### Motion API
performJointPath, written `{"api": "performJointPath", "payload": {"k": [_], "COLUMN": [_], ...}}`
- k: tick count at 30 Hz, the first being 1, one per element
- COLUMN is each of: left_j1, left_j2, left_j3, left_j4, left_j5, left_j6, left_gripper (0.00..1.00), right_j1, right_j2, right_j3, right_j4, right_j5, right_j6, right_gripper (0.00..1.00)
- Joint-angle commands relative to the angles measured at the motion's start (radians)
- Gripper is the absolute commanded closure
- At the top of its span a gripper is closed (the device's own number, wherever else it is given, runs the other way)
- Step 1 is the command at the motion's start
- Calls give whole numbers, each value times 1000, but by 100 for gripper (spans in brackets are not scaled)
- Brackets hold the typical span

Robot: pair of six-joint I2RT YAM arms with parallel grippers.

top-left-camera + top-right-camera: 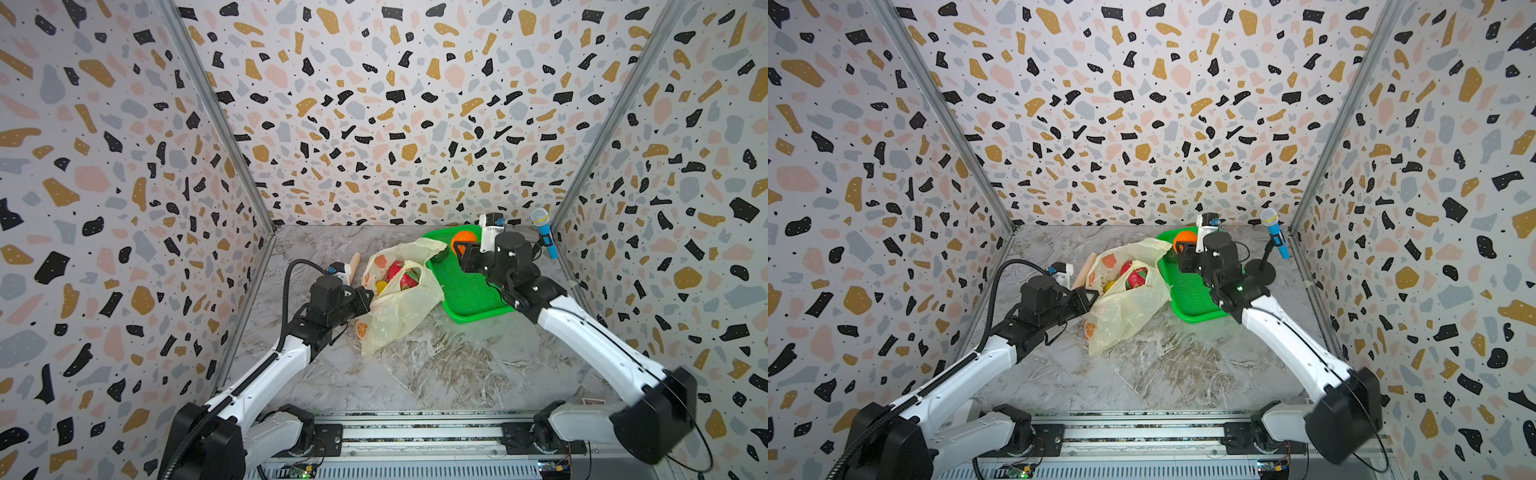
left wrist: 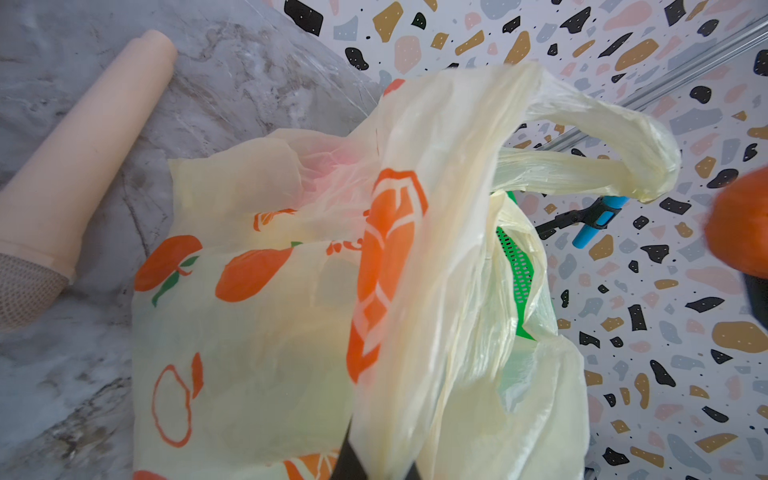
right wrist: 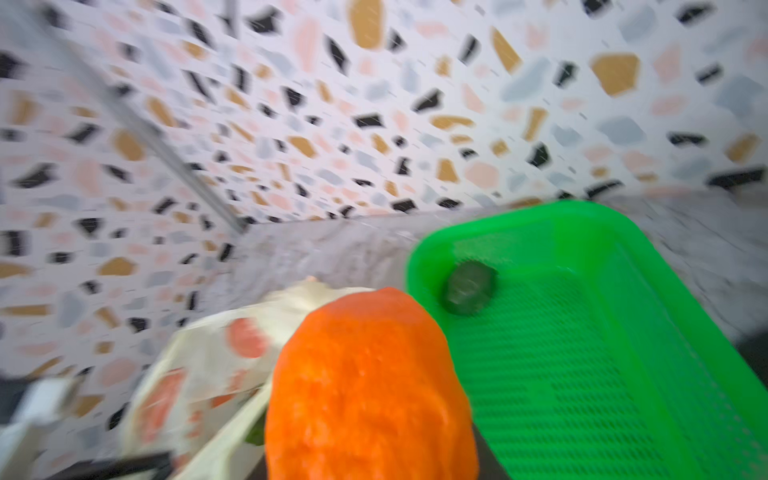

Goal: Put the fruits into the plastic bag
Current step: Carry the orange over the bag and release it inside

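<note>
L fingers (image 1: 365, 296) pinched tight — R fingers (image 1: 462, 258) clamped, wrist high

Right wrist view is motion-blurred throughout. There the orange (image 3: 370, 386) is cut off by the frame edge and hides the jaws of the right gripper (image 1: 461, 250). The dark lump (image 3: 469, 291) in the green basket (image 3: 623, 257) is smeared, probably an avocado. Tips of the left gripper (image 1: 368, 298) are buried in the plastic bag (image 1: 399, 307). Left wrist view crops the beige stick (image 2: 83, 153).
</note>
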Motion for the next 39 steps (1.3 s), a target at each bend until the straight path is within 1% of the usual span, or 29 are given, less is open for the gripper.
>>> {"api": "performJointPath", "payload": {"k": [1,5,8,11,17,19,20,21,22,23,26,30,32,35,39], "left_j1": [6,8,7,9,8,8,8,8,9,8,9,9,9,11,12], "left_j2": [-11,-13,-22,-36,-62,-67,-68,-70,-70,-70,-75,-72,-73,-73,-64], "left_j3": [49,71,76,74,50,45,42,41,41,42,42,38,38,34,33], "left_j4": [36,39,39,25,13,8,8,6,7,5,-2,-7,-12,-8,-1], "left_j5": [24,22,21,20,18,16,15,15,13,13,5,-4,-14,-23,-25], "left_j6": [-14,-25,-33,-32,-32,-29,-28,-29,-29,-27,-24,-24,-26,-32,-33], "left_gripper": [100,100,100,100,100,100,100,100,100,100,100,100,100,100,100], "right_j1": [78,194,243,246,243,241,240,240,239,236,225,204,188,183,205], "right_j2": [1,99,208,322,519,561,574,585,593,599,592,541,506,435,337], "right_j3": [-54,17,100,192,358,391,397,401,408,415,412,352,300,191,36], "right_j4": [92,109,96,64,-9,-27,-20,-19,-24,-35,-54,-38,-37,-32,-41], "right_j5": [-51,-155,-194,-215,-198,-187,-191,-198,-197,-195,-205,-251,-297,-348,-406], "right_j6": [-27,-62,-63,-52,-67,-62,-64,-68,-69,-66,-64,-68,-49,-20,2], "right_gripper": [86,85,84,84,82,77,70,56,43,33,21,20,20,20,21]}}
